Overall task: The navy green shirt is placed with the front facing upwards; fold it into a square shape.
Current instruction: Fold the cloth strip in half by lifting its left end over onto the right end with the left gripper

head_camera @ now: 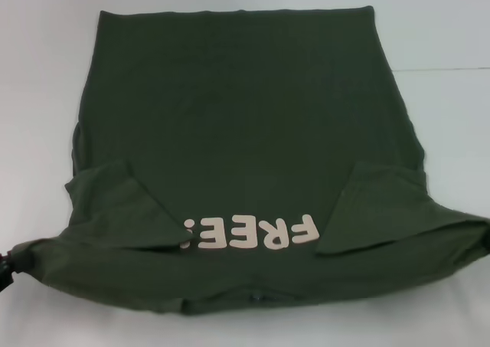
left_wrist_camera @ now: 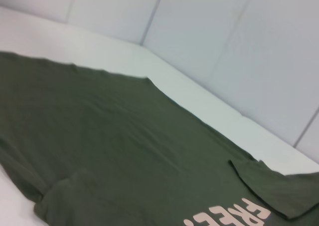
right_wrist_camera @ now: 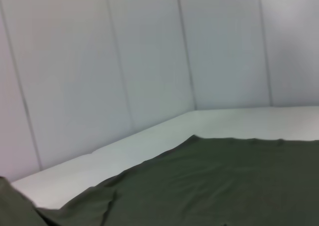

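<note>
The navy green shirt (head_camera: 245, 117) lies front up on the white table (head_camera: 444, 40), collar towards me and hem at the far side. Its cream "FREE!" lettering (head_camera: 253, 236) reads upside down. Both sleeves are folded inward as flaps, one on the left (head_camera: 122, 205) and one on the right (head_camera: 383, 209). My left gripper (head_camera: 6, 261) shows as a dark tip at the near left edge, with the shirt's shoulder corner bunched into it. The right shoulder corner runs off the right edge, and my right gripper is out of view. The shirt also shows in the left wrist view (left_wrist_camera: 109, 136) and the right wrist view (right_wrist_camera: 224, 181).
A small blue neck label (head_camera: 258, 297) sits at the collar near the table's front edge. White panel walls (right_wrist_camera: 149, 61) stand behind the table. Bare table surface shows around the shirt at the far left and far right.
</note>
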Controlling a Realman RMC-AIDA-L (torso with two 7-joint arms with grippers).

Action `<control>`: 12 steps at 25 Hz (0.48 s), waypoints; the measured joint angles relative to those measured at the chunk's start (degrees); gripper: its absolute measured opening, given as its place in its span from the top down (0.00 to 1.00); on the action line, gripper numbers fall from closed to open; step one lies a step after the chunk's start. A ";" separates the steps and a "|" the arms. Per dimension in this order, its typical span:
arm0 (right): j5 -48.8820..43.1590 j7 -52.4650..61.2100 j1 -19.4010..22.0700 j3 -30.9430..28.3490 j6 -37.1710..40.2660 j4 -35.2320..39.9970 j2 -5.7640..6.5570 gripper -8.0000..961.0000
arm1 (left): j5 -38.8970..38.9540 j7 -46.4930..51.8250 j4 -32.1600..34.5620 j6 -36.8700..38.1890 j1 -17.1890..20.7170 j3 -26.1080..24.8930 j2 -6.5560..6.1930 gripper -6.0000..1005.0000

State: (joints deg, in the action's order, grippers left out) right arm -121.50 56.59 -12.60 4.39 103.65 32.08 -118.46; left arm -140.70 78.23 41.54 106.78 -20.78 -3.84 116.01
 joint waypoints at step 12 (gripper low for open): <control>0.04 -3.83 1.16 -6.59 1.12 -2.42 -0.72 0.96 | 0.65 -2.69 -2.00 1.43 1.76 -5.78 0.01 0.96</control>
State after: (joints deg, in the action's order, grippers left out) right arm -121.46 52.76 -11.44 -2.20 104.77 29.66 -119.17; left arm -140.05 75.54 39.54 108.21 -19.03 -9.61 116.02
